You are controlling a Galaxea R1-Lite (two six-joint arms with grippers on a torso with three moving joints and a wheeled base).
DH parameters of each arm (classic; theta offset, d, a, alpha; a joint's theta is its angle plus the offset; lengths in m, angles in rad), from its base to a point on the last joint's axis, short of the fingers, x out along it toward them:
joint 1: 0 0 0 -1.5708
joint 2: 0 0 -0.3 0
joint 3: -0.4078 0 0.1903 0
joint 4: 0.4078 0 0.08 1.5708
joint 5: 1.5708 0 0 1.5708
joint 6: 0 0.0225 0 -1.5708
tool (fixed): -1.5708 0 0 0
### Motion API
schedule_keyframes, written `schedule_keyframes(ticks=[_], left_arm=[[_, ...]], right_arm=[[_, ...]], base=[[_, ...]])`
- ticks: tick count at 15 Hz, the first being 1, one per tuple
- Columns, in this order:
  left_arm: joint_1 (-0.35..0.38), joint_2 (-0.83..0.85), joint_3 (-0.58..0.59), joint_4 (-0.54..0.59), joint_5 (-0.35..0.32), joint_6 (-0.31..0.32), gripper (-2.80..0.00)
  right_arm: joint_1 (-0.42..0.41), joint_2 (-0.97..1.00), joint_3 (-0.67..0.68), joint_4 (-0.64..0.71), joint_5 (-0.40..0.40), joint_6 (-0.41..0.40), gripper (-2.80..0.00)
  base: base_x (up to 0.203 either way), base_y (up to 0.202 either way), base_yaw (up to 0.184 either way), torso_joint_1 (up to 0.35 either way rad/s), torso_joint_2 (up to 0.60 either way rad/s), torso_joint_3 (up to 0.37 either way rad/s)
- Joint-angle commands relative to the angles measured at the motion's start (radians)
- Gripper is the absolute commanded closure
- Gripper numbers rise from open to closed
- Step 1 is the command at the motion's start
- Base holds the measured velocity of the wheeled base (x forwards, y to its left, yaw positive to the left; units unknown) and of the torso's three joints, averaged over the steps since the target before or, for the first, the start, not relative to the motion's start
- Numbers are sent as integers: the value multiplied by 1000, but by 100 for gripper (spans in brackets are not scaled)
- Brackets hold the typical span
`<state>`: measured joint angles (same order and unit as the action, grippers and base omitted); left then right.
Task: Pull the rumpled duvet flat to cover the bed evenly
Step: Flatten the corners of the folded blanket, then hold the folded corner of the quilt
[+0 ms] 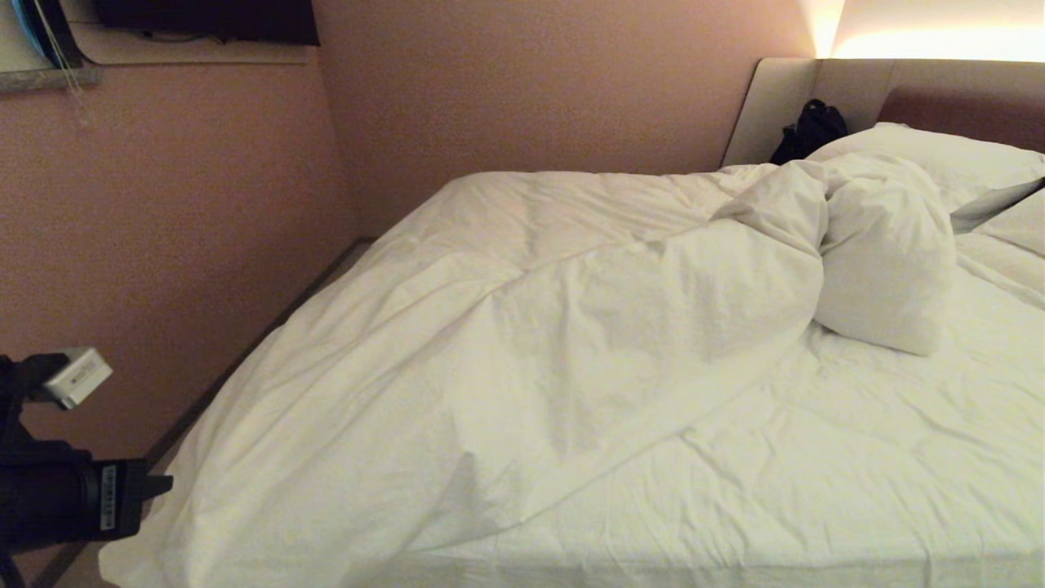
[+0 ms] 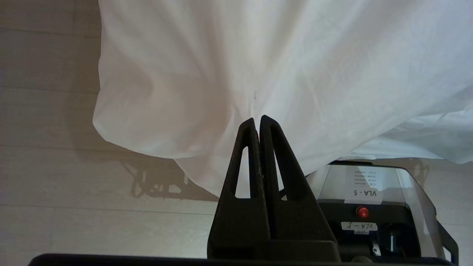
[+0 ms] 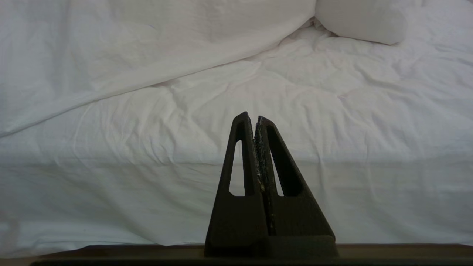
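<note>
Now duvet (image 2: 258, 66) edge pinched between left fingers (image 2: 244, 147).

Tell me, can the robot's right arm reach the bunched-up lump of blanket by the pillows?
Probably not from here. The right gripper sits at the near edge of the bed, fingers shut and empty, and the lump of the duvet lies far across the mattress near the pillows. Nothing blocks it; it just looks too far.

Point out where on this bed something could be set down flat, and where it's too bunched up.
Flattest patch: the sheet between the duvet's diagonal edge and the bed's near edge, right of centre. Crowded: the bunched mound below the pillows, and the near-left corner hanging off, pinched by the left gripper.
</note>
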<state>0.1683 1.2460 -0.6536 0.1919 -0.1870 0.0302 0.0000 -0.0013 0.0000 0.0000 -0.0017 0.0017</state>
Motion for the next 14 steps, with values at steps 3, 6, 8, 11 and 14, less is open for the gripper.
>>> schedule_keyframes(ticks=[3, 6, 8, 11, 14], left_arm=[[-1, -36, 5, -4, -3, -1, 0], [0, -134, 0, -7, -4, -10, 0], [0, -249, -7, -7, -2, -18, 0], [0, -465, 3, -8, -1, -22, 0], [-1, -637, 8, -8, 7, -65, 0]], right_arm=[[0, 1, 0, 0, 0, 0, 0], [0, 1, 0, 0, 0, -2, 0], [0, 1, 0, 0, 0, 0, 0], [-1, 1, 0, 0, 0, 0, 0], [0, 1, 0, 0, 0, 0, 0]], base=[[0, 0, 0, 0, 0, 0], [0, 0, 0, 0, 0, 0], [0, 0, 0, 0, 0, 0], [0, 0, 0, 0, 0, 0], [0, 0, 0, 0, 0, 0]])
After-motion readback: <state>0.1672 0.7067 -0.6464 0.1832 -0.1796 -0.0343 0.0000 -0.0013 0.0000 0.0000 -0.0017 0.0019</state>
